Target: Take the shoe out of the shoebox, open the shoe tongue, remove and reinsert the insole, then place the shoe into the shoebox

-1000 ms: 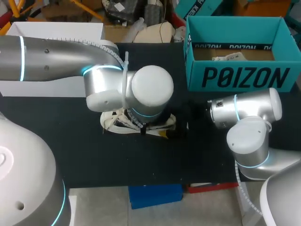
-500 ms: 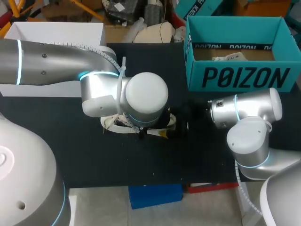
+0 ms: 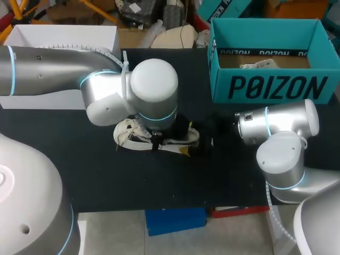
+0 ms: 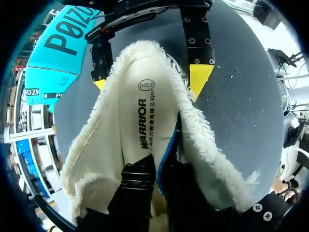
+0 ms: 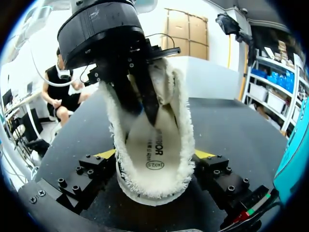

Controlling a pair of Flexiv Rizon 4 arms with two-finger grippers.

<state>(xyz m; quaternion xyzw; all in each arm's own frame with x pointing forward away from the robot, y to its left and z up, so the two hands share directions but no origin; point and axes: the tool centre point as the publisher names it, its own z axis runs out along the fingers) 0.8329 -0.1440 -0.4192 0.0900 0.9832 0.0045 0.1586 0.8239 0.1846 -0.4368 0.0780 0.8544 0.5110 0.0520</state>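
Two hands engaged. Left hand [image 4: 157, 176], pinched on insole [image 4: 145, 121], has been shifted toward upper left within a second. Shoe [image 3: 128, 139] is clamped by right hand [image 5: 154, 155] mid-tabletop [image 3: 106, 175], outside shoebox [image 3: 273, 87]. Insole removal judged underway.

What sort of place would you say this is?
Probably a robotics lab bench: two silver robot arms work over a black-covered table, handling a cream fleece-lined shoe beside a teal cardboard shoebox.
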